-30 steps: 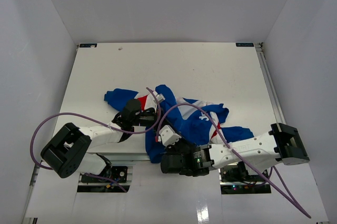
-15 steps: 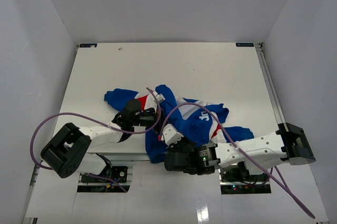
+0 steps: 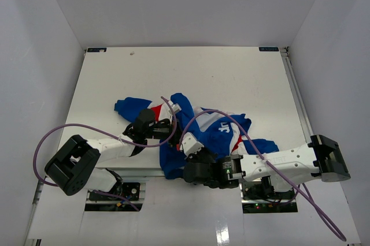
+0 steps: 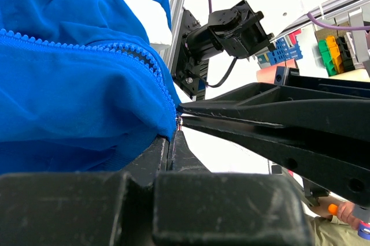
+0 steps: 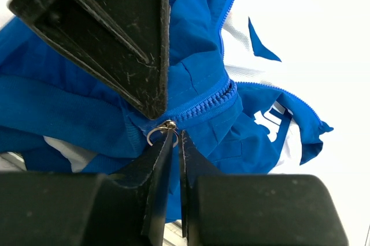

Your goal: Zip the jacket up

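- Finds the jacket [image 3: 214,133] bunched at the near middle of the table [image 3: 231,73], mostly blue side up, with white and red panels showing and one fold reaching the near edge between the two arms.
- Clamps the blue hem just beside the bottom of the zipper with the left gripper [image 4: 172,139], fingers fully together on the cloth.
- Brings the right gripper [image 5: 171,135] tip to tip against it from the opposite side.
- Pinches the small metal zipper pull [image 5: 168,125] in the right fingers, with only a sliver of gap between them.
- Leaves the wire ring [image 5: 154,136] on the pull sticking out just beside the tips.
- Shows the zipper teeth [image 5: 202,99] joined for a short stretch beyond the pull, then parting into two open edges.
- Shows white lettering [image 5: 272,120] on a blue panel beyond the open part.
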